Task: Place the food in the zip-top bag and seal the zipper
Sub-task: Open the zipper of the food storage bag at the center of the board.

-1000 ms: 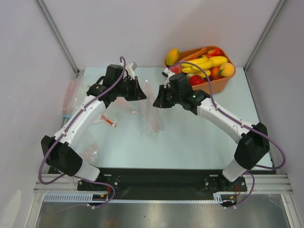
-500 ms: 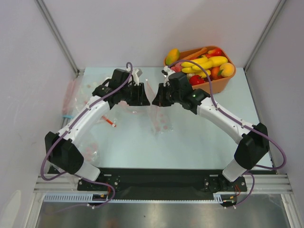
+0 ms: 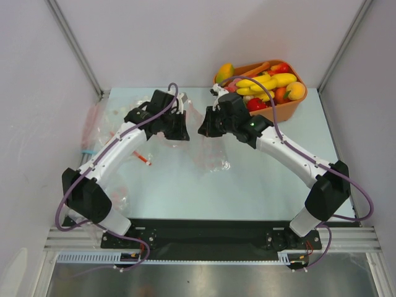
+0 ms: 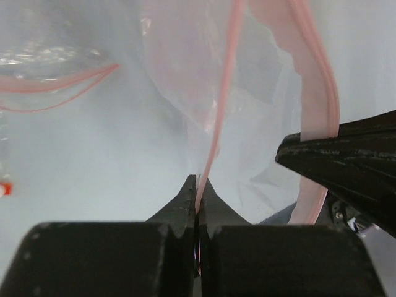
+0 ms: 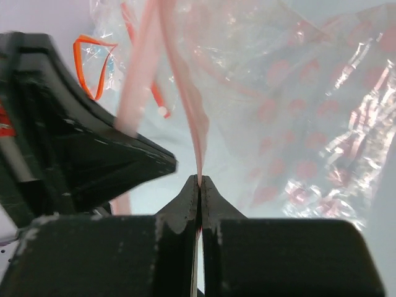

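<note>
Top external view: the left claw (image 3: 180, 125) and the right claw (image 3: 206, 128) meet almost tip to tip over the far middle of the tabletop (image 3: 260, 179). The zip-top bag (image 3: 211, 159) trails down from between them toward the arm bases, and its lower part lies crumpled on the surface.

In the left wrist view, the left claw's jaws are pressed together on one thin pink lip of the zipper (image 4: 218, 124), which runs straight up from the tips. The other lip, a wider pale pink band, curves away to this claw's right and ends at the dark tips of the right claw.

In the right wrist view, the right claw is pinched tight on a pink lip in the same way. The bag's clear film with pink dots spreads up and to its right, and the left claw's black body sits just to its left.

The food (image 3: 267, 83) lies heaped in an orange tub (image 3: 283, 112), beyond the right claw and to its right. A clear bag with an orange-red strip (image 3: 143, 159) lies flat on the near side of the left claw, to its left
</note>
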`<state>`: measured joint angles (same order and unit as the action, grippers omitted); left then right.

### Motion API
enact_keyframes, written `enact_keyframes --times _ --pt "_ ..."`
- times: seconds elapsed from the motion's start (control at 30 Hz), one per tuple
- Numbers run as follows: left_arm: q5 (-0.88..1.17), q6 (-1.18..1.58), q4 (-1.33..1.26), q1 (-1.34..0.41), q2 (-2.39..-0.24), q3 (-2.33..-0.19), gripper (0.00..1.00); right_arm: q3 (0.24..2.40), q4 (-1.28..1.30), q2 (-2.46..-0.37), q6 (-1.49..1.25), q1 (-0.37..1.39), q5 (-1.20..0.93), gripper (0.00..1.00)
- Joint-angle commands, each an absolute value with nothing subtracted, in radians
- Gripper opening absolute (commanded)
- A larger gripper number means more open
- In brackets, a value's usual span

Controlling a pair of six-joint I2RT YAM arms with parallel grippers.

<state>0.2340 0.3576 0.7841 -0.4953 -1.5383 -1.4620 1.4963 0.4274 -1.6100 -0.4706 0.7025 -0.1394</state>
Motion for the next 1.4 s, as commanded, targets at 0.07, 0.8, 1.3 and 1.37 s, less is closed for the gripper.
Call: enact_keyframes --times 0.07,0.8,1.3,1.37 --pt "-0.05 0.318 0.988 -0.502 -1.473 -1.624 0.0 1.551 0.377 -1.609 -0.473 0.69 -0.17 0.0" --pt "0.041 0.331 0.93 -0.529 -1.632 -1.677 0.0 1.364 0.248 -1.687 -0.595 0.574 -0.341 0.04" --pt "0.132 0.347 1.054 -0.537 -1.75 -1.859 0.0 1.393 0.437 -1.701 -0.459 0.552 -0.117 0.31" --pt "0.135 0.348 1.074 -0.537 -1.744 -1.878 0.0 1.385 0.41 -1.704 -0.454 0.552 -0.161 0.38"
